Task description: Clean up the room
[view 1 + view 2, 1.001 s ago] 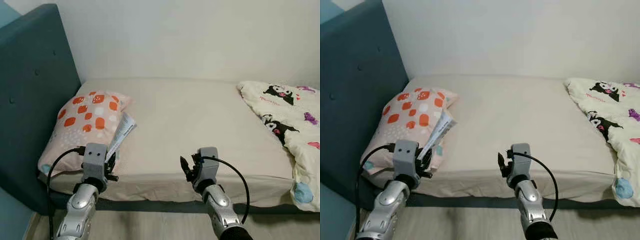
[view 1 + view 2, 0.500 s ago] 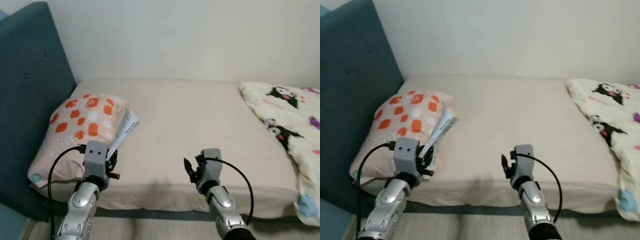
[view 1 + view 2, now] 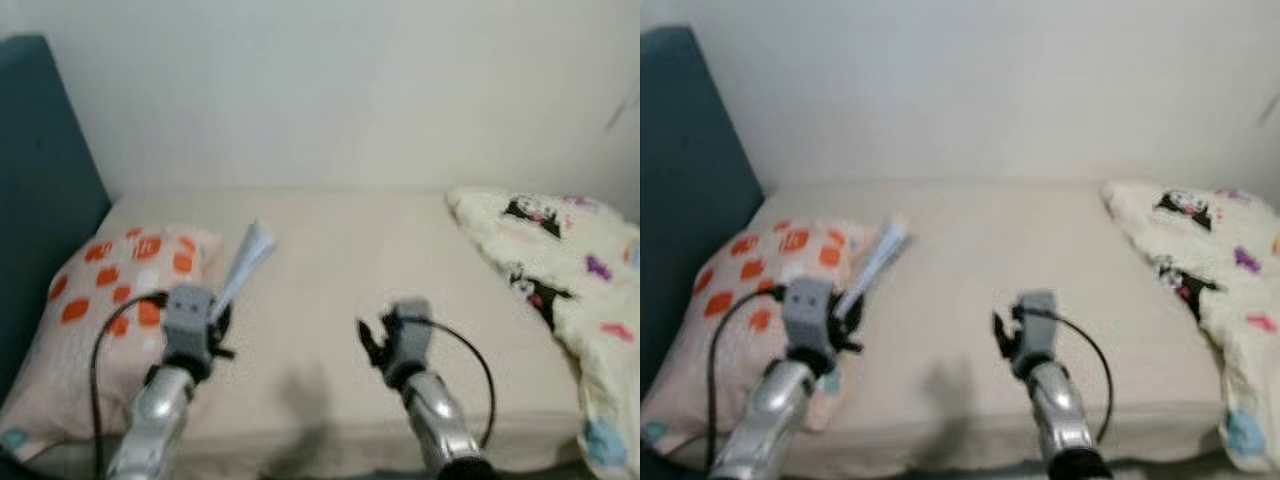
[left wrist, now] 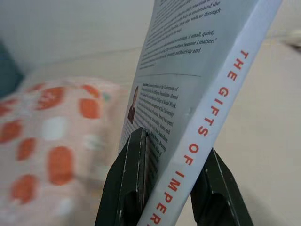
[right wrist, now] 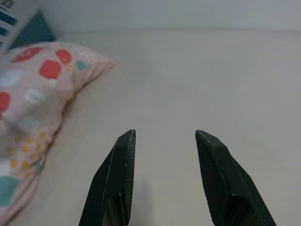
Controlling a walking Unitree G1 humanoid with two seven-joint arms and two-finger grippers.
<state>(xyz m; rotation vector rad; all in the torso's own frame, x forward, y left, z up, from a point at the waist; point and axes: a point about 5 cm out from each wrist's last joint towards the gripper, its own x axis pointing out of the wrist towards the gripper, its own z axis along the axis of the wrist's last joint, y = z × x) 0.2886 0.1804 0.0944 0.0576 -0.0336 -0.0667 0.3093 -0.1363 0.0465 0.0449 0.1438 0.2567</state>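
Book (image 4: 197,89): clamped between the two black fingers of the left tool (image 3: 215,325), standing up out of it at lower left of the head view, beside the right edge of the spotted pillow (image 3: 95,300). Since a second ago the whole view has shifted and blurred; the bed (image 3: 330,250) now sits closer and the floor strip has dropped out of frame. Reading: robot has walked closer, book carried along. Right tool (image 5: 162,181) at lower centre: fingers apart, empty, above bare sheet. Quilt (image 3: 560,270) at right. Book not yet put away.
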